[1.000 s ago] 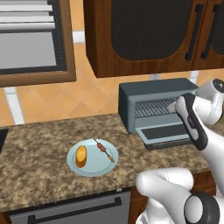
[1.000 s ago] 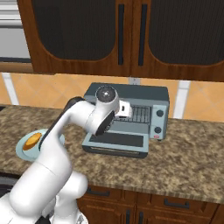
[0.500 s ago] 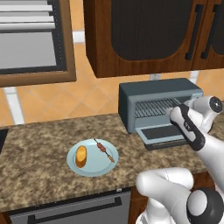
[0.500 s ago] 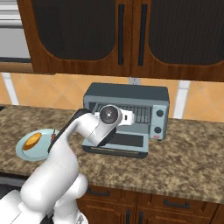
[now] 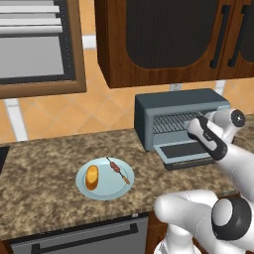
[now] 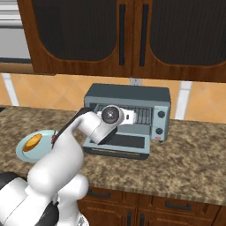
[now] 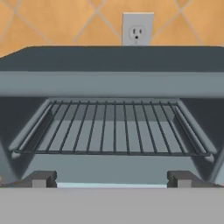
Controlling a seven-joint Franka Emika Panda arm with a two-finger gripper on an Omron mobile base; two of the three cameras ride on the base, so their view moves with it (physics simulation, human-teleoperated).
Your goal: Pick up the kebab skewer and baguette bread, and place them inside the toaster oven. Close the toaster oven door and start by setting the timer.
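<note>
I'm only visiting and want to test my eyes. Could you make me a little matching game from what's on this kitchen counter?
Things:
1. baguette bread
2. kebab skewer
3. toaster oven door
4. claw

States:
A. folded down flat, open
B. fingers spread wide, holding nothing, facing the oven's wire rack
C. on the left part of the pale blue plate
D. on the right part of that plate

Pairs: 1-C, 2-D, 3-A, 4-B
</note>
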